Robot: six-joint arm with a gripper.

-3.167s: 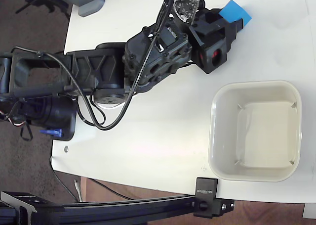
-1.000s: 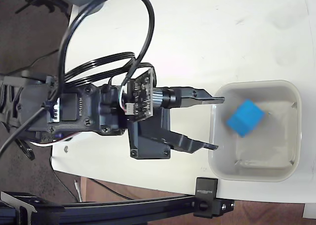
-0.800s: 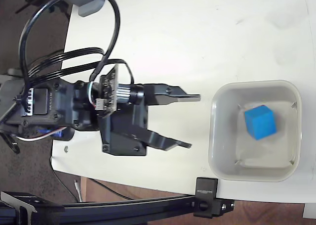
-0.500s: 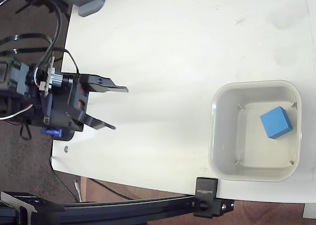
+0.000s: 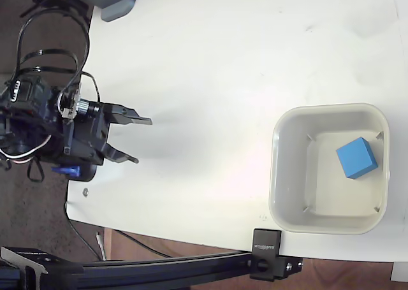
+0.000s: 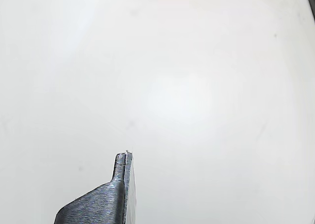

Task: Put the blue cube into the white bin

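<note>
The blue cube [image 5: 356, 158] lies inside the white bin [image 5: 287, 175], well to the right of the gripper [image 5: 142, 139] in the fixed view. Bare tabletop [image 5: 223, 67] lies between them. A black clamp [image 5: 271, 253] below the bin bears small white lettering (too small to read). The gripper's fingers are spread, empty.
</note>
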